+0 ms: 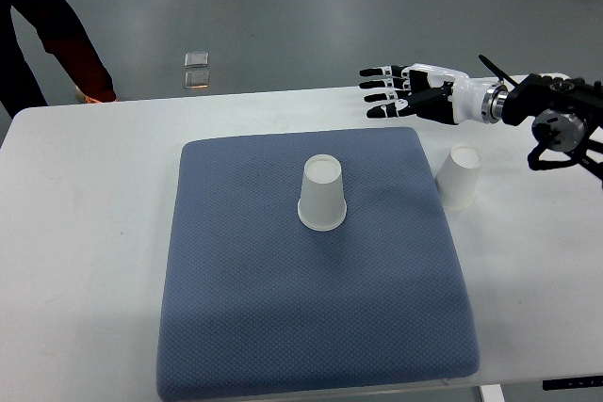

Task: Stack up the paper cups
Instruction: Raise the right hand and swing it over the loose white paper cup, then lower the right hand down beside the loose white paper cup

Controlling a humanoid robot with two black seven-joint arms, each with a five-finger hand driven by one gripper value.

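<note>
One white paper cup stands upside down near the middle of the blue mat. A second white paper cup stands upside down on the white table just off the mat's right edge. My right hand reaches in from the right, hovering over the table's far edge beyond the mat's back right corner. Its fingers are spread and stretched out to the left, holding nothing. It is above and to the left of the second cup, not touching it. The left arm does not show.
The white table carries the mat. A person's dark-trousered legs stand on the grey floor at the far left, beyond the table. A small shiny object lies on the floor behind the table.
</note>
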